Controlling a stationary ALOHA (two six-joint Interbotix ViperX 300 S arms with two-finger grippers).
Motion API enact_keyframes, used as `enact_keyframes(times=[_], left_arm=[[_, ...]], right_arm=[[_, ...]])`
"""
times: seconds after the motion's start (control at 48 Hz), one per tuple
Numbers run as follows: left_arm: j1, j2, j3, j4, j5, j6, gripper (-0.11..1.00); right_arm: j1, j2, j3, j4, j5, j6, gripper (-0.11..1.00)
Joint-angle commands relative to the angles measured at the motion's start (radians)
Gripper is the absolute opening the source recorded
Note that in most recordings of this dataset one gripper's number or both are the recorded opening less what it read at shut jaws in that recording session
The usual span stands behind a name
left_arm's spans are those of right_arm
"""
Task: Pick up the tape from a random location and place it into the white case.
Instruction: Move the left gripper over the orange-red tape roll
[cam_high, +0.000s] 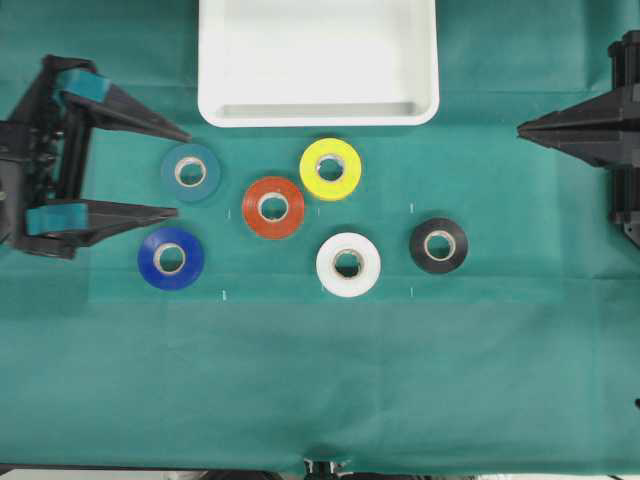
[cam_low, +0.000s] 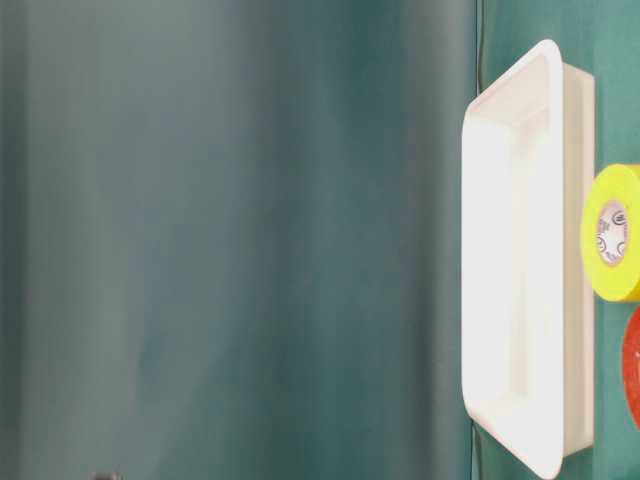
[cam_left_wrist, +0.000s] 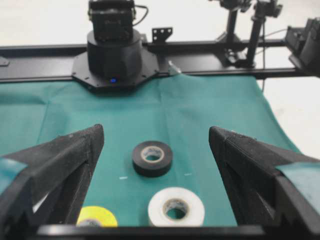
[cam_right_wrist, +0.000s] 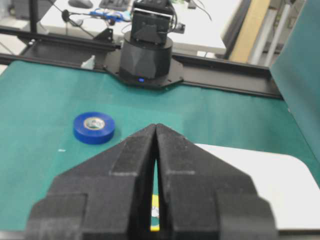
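The tape (cam_high: 273, 207) lies flat on the green bench (cam_high: 320, 380), out past the left jaws' tips toward the middle of the cloth. Nothing is gripping or touching it.

Neighbours around it:
- teal roll (cam_high: 191, 172), just beside its left edge, sitting right at the left jaws' tips, in line with the gap between them
- yellow roll (cam_high: 330, 168), close on the far right side, narrow gap
- white roll (cam_high: 348, 264), near on the near right side
- blue roll (cam_high: 170, 258), farther left, just outside the near jaw tip
- black roll (cam_high: 438, 245), well apart, toward the right jaws

Tightest gaps are at the teal and yellow rolls. The near-left edge of the tape faces bare cloth.

The white case (cam_high: 318, 115) sits at the far bench edge, beyond the yellow roll, with its near rim close to that roll. Its raised rim shows clearly in the table-level view, and its floor is bare in the overhead view.

The left gripper (cam_high: 182, 172) has its jaws spread wide and holds nothing. Its wrist view shows the black, white and yellow rolls through the gap.

The right gripper (cam_high: 524, 127) is at the right bench edge, well apart from every roll. Its jaws are pressed together with nothing between them. The near half of the bench is open cloth.
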Motion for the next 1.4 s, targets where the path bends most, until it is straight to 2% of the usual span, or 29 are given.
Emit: enact_keyframes(times=[0.0,0.521,1.043,1.23,1.376], left_arm=[[0.003,0.034,-0.041,-0.002,-0.008,0.006,0.98],[0.015,0.193,-0.183,-0.002,-0.005,0.055,0.98],[0.017,0.196,-0.193,-0.002,0.038,0.049,0.98],[0.017,0.195,-0.213,-0.003,0.114,0.046,0.98],[0.017,0.198,-0.256,-0.006,0.253,0.025,0.98]], right_arm=[[-0.002,0.008,-0.029,0.002,-0.005,0.0,0.0],[-0.002,0.008,-0.029,0.0,-0.005,0.0,0.0],[0.0,0.008,-0.031,0.0,0.002,0.002,0.0],[-0.002,0.008,-0.034,0.0,0.011,0.003,0.0],[0.0,0.008,-0.035,0.002,0.015,0.003,0.0]])
